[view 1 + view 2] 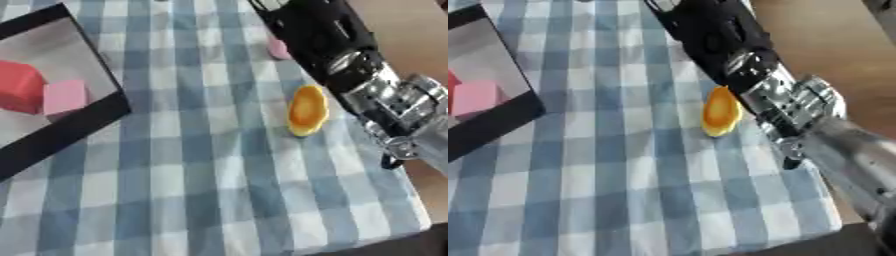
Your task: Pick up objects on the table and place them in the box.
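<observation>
1. Your right hand is out of the left eye view. Your right arm (367, 75) shows. It runs from 12 o'clock down to 3 o'clock, black up high and silver lower down. You cannot tell if the fingers are open or closed. Your left hand does not show at all.
2. Look at the yellow thing (307, 110) next. It is oval and lies on the blue and white checked cloth (201, 190), a bit toward 2 o'clock from the middle. It sits just beside your arm, on its left side.
3. See the small pink thing (278, 49) near 1 o'clock. Your arm hides part of it.
4. Find the box (61, 127) at 9 o'clock. It has a black rim and a pale floor. A red block (19, 86) and a pink block (66, 97) lie inside, touching each other.
5. Now take the right eye view. Your arm covers the right edge of the yellow thing here. You cannot tell if they touch.
6. A bare brown table (833, 45) shows past the cloth at 2 o'clock.
</observation>
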Motion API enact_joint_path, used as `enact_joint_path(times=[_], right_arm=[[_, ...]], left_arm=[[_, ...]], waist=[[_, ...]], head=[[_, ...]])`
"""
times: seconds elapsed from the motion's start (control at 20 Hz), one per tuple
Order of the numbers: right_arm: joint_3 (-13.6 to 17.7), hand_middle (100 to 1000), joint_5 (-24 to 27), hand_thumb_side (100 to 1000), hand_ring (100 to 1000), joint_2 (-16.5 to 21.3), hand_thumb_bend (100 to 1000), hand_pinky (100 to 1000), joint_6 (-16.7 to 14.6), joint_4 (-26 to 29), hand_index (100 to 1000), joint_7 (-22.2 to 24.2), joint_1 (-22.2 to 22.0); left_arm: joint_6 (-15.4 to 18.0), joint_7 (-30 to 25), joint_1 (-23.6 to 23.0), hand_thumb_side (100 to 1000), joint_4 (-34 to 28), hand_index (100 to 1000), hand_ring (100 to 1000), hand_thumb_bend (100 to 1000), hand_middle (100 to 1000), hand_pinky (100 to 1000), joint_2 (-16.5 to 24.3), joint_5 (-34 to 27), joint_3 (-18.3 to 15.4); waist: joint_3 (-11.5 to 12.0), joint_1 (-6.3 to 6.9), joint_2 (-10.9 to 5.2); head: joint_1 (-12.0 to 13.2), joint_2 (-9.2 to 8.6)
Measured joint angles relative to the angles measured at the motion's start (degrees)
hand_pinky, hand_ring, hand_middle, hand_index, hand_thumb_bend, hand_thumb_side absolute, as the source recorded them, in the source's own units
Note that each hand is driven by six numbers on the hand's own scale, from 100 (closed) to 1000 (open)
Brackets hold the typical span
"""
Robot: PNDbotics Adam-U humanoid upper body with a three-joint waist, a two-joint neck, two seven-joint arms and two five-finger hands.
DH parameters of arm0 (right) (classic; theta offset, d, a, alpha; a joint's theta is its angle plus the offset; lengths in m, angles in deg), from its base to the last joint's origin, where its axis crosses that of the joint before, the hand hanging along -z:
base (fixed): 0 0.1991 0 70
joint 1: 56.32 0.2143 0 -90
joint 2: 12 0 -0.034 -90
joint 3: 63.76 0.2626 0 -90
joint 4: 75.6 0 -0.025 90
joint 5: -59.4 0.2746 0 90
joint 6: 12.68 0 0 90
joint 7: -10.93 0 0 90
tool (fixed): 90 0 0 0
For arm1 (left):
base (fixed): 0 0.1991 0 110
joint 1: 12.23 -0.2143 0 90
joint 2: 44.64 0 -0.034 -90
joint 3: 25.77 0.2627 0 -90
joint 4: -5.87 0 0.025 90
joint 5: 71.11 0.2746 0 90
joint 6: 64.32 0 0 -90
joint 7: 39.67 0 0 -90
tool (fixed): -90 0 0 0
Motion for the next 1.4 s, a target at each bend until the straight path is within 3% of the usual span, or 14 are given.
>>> enact_joint_path(times=[0.5, 1.0, 1.4], right_arm=[[-1.91, 494, -6.86, 100, 665, -7.02, 100, 792, -0.23, -2.25, 654, -0.38, 2.65], [-3.88, 503, -16.65, 100, 670, -12.65, 100, 794, 0.33, -7.59, 659, -1.89, 2.0], [-4.33, 502, -21.08, 100, 667, -15.18, 100, 791, 0.46, -10.34, 659, -2.11, 0.31]], left_arm=[[0.63, 2.24, 2.07, 771, -1.57, 846, 936, 100, 817, 859, 0.48, 0.61, 0.01], [0.82, 5.39, 3.89, 761, -2.11, 845, 930, 100, 810, 861, 0.48, 2.19, -0.51], [0.51, 4.9, 3.97, 771, -2.48, 846, 933, 100, 811, 861, 0.46, 2.29, -0.51]], waist=[[2.31, 0.1, -1.08], [4.87, 0.2, -1.19], [5.17, 0.23, -1.19]], head=[[-1.65, 0.0], [-4.22, 0.0], [-5.22, 0.0]])
